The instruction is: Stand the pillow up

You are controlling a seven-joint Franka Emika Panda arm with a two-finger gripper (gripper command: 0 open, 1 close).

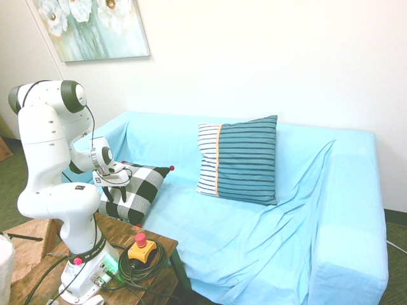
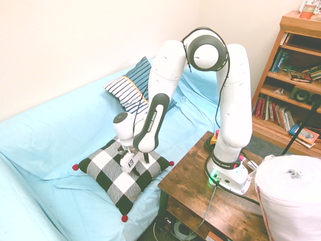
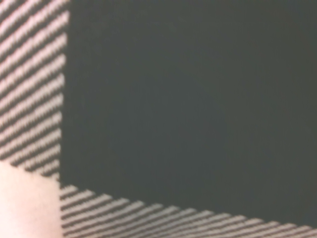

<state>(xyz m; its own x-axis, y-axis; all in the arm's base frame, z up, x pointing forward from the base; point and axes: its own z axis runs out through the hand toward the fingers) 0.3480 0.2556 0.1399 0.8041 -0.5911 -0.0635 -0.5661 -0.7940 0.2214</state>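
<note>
While the pillow (image 1: 135, 187) lay low at the left of the first exterior frame, on the end of a sofa (image 1: 254, 229) draped in a light blue cover, its checked face tilted a little up toward the armrest. The gripper (image 2: 134, 163) pressed down onto the middle of that pillow (image 2: 120, 173); its fingers were spread wide open, as the first exterior view showed. Red pom-poms showed at the cushion's corners. The wrist view was filled, out of focus, by one black square (image 3: 188, 104) of the check, edged by striped grey bands.

A striped cushion (image 1: 240, 159) in teal and white leaned upright against the sofa back at the centre of the frame, well apart from the pillow. Loose folds ran across the cover at the right. A wooden side table (image 2: 193, 188) stood just beside the sofa's end in the lower part of the frame. A floral painting (image 1: 95, 27) hung on the white wall at upper left, and a bookshelf (image 2: 296, 75) filled the right edge of the second exterior view.
</note>
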